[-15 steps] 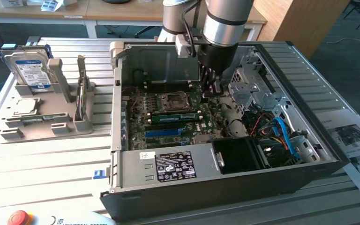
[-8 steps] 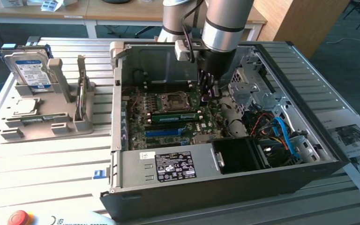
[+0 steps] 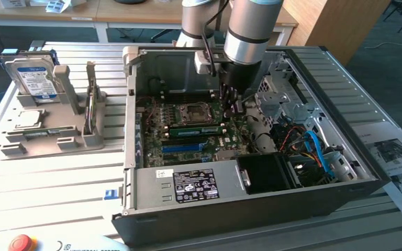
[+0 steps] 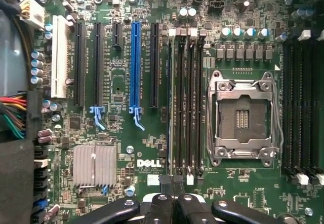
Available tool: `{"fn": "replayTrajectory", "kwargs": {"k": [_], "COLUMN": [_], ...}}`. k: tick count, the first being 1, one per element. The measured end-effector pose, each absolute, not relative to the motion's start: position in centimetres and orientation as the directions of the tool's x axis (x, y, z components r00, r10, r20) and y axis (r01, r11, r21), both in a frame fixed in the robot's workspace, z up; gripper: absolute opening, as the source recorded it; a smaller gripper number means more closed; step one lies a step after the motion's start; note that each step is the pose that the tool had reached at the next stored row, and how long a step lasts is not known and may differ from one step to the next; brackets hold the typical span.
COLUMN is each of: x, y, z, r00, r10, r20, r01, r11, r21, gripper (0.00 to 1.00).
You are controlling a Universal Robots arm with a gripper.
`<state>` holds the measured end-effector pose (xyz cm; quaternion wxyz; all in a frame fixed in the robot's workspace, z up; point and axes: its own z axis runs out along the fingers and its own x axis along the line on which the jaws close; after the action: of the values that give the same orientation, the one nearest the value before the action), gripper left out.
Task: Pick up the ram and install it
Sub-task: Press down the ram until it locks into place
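Ram (image 3: 194, 130): a long green stick, standing on edge in a memory slot of the motherboard (image 3: 160, 137), just on the near side of the square processor socket (image 3: 190, 112) in the exterior view. From my wrist camera I see the same stick (image 4: 171, 107) edge-on as a thin pale line in the outermost of the dark slots beside the socket (image 4: 243, 115), on the side towards the long blue slot (image 4: 134, 64). My pincer (image 3: 233, 102) reaches down into the open computer case (image 3: 257, 206), towards the exterior view's right of the socket. Its fingers are pressed together and pinch nothing. In the wrist view my pincer (image 4: 172, 183) sits over one end of the row of memory slots, close to the end of the stick; I cannot tell whether it touches the stick. A silver heat sink (image 4: 94, 165) lies near the blue slot. Outside the case, at the exterior view's left, a grey holder (image 3: 68, 141) stands on the slatted table (image 3: 47, 178) and carries a hard drive (image 3: 35, 78) with a blue label, upright at its far end.
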<state>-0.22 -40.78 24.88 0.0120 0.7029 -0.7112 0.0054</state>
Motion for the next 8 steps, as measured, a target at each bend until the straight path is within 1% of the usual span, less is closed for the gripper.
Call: {"fn": "replayTrajectory", "kwargs": {"k": [8], "x": [-0.23], "y": [-40.79], "z": [24.10], "r00": [-0.012], "r10": [-1.000], "r20": [0.025], "r01": [-1.000], "r11": [0.012], "r21": [0.009], "gripper": [0.10]}}
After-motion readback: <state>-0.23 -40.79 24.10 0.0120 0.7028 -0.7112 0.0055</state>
